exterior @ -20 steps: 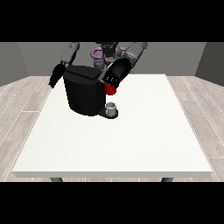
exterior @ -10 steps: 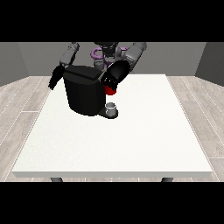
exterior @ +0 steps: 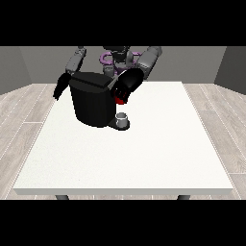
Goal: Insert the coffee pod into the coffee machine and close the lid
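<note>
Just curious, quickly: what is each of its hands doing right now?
Hand at the view's right: at the coffee machine; fingers cannot be told.
Hand at the view's left: beside the machine; cannot be told.

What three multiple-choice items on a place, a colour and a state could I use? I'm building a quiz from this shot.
1. Where on the table is the coffee machine?
A. far part, towards the view's left
B. near edge
C. far right corner

2. What colour is the machine?
A. white
B. black
C. red

3. The hand at the view's right is:
A. flat on the table
B. raised beside the machine's top
C. under the table

Answers: 1 A, it stands near the robot, left of centre; 2 B, its body is black; 3 B, it is up beside the machine's top.
</note>
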Robot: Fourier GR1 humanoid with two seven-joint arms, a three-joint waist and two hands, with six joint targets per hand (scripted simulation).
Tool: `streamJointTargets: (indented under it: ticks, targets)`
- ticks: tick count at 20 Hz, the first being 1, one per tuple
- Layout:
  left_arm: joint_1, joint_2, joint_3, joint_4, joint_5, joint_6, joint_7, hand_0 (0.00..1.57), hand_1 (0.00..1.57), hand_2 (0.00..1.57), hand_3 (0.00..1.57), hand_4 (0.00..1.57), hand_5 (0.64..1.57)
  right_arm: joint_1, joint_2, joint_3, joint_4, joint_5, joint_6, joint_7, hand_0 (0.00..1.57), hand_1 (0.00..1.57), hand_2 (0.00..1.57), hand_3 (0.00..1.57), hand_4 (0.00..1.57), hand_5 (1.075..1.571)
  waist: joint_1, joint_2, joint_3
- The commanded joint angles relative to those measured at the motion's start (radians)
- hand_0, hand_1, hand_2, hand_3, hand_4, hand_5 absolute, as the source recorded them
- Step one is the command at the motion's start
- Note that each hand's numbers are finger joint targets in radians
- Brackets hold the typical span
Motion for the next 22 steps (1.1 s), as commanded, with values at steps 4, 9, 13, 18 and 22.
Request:
streamJointTargets:
  ticks: [4, 9, 13, 18, 22]
  targets:
    - [-0.015, 0.022, 0.003, 0.027, -0.029, 0.013, 0.024, 0.00, 0.00, 0.59, 0.46, 0.00, 1.571, 0.013, 0.004, 0.004, 0.008, 0.002, 0.003, -0.018, 0.00, 0.00, 0.00, 0.00, 0.15, 1.571, -0.006, -0.010, -0.0016]
    - [0.003, -0.025, -0.011, 0.027, -0.040, 0.045, 0.017, 0.00, 0.00, 0.48, 0.38, 0.00, 1.571, -0.044, -0.001, -0.019, 0.008, -0.017, 0.005, 0.056, 0.00, 0.00, 0.00, 0.00, 0.09, 1.571, 0.015, -0.032, -0.0020]
    - [0.054, -0.083, -0.028, 0.009, -0.040, 0.030, 0.051, 0.00, 0.00, 0.30, 0.20, 0.00, 1.571, 0.048, -0.002, -0.030, 0.076, -0.017, 0.004, -0.009, 0.00, 0.00, 0.00, 0.00, 0.00, 1.571, 0.074, -0.102, -0.0014]
    - [0.110, -0.089, -0.011, 0.022, 0.002, -0.068, 0.041, 0.00, 0.00, 0.00, 0.05, 0.00, 1.571, 0.105, -0.004, -0.056, 0.103, -0.033, -0.003, 0.012, 0.00, 0.00, 0.00, 0.00, 0.00, 1.571, 0.153, -0.228, -0.0016]
    - [0.239, -0.194, -0.037, -0.016, 0.021, -0.065, 0.030, 0.00, 0.00, 0.18, 0.00, 0.00, 1.571, 0.205, -0.010, -0.076, 0.146, -0.067, 0.031, -0.046, 0.00, 0.00, 0.00, 0.00, 0.00, 1.571, 0.209, -0.337, -0.0017]
